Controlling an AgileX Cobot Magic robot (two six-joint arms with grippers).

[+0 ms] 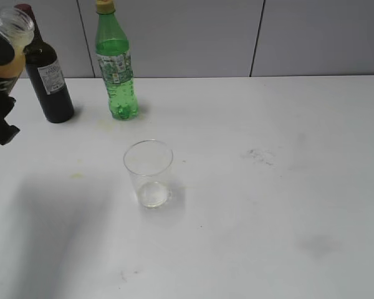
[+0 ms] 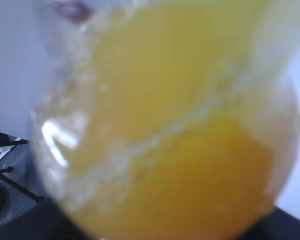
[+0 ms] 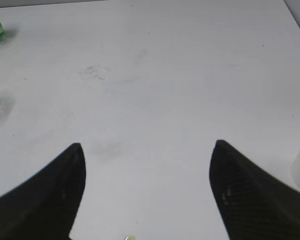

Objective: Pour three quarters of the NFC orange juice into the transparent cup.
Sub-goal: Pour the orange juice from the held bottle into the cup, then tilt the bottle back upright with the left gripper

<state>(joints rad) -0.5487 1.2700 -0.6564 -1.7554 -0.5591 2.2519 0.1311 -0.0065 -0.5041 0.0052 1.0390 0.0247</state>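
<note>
At far left, above bench | left end effector grasps uncapped NFC orange juice, tilted | transparent cup upright, mid-bench | right end effector released.

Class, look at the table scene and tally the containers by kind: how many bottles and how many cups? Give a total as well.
Bottles: 3 (NFC orange juice held up at the left edge, dark wine bottle, green plastic bottle)
Cups: 1 (transparent cup, standing on the table)
Total: 4

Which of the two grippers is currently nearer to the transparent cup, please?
Left. It holds the NFC orange juice raised up-left of the transparent cup; the right gripper hovers open, with no cup beneath.
</note>
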